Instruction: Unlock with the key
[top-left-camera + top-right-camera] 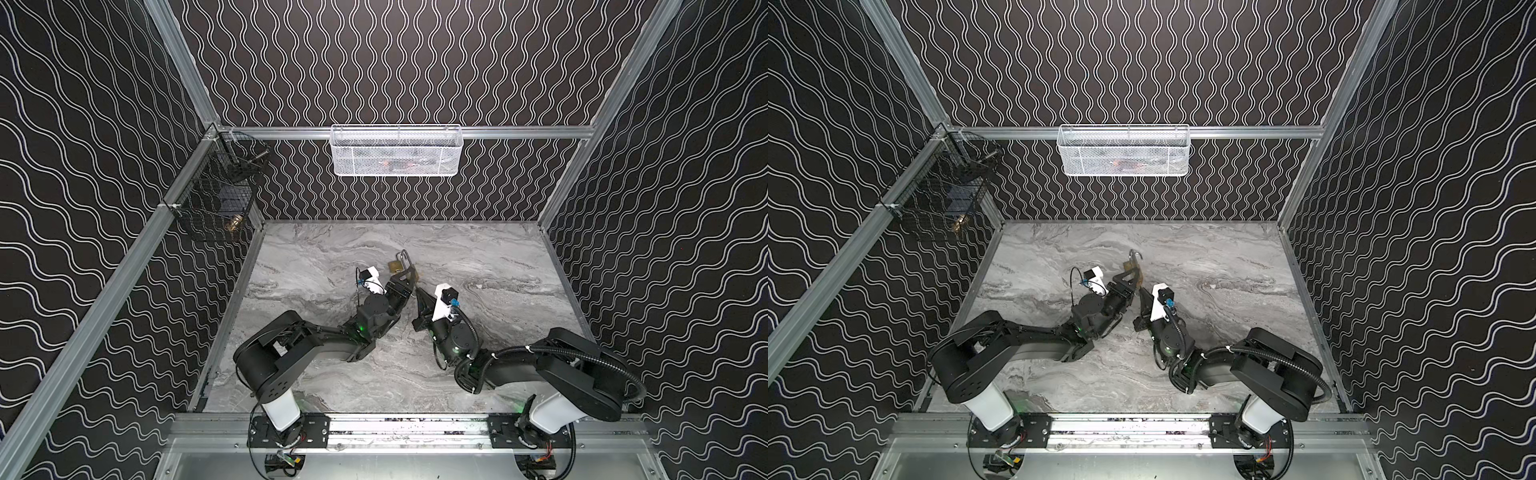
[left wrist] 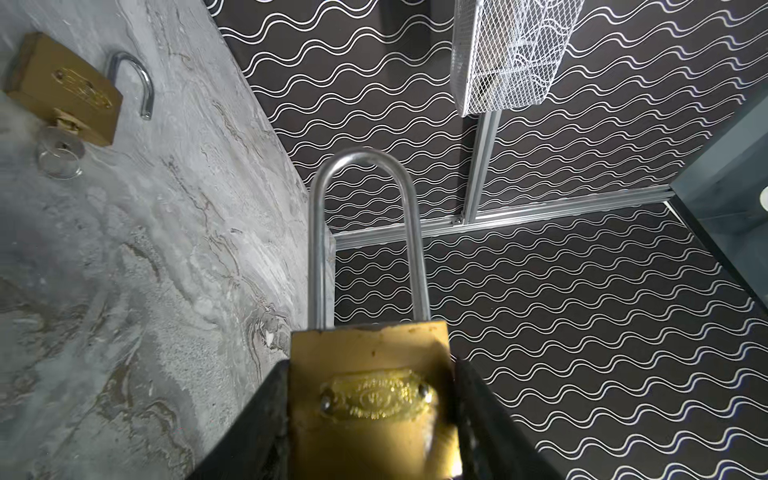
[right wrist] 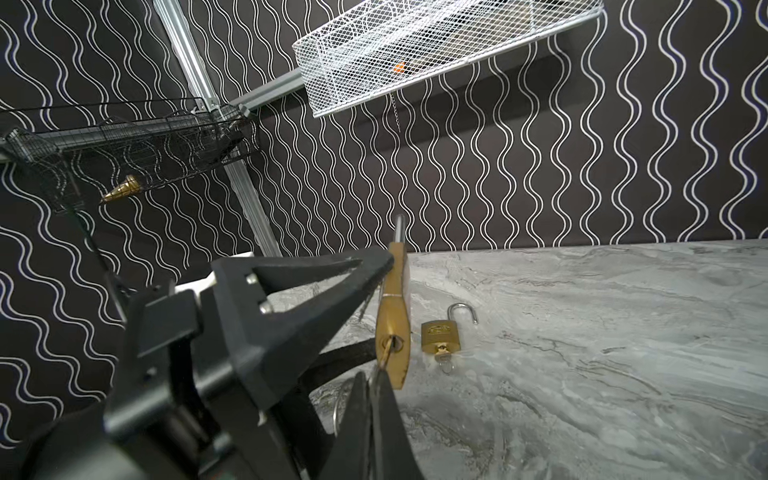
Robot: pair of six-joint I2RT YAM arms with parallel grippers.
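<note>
Right pincer (image 3: 376, 376) on key (image 3: 387, 348) in padlock (image 3: 395, 316)

2 black arms (image 1: 328, 334) | white bases (image 1: 282, 409) | corrugated black cable (image 1: 513, 351) | silver screws (image 3: 251, 279)

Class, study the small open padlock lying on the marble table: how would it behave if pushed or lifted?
The small padlock looks like brass: probably rigid and heavy for its size. Lying flat on the table, it would likely slide rather than roll. Its open shackle may swivel, and the key could slip out.
</note>
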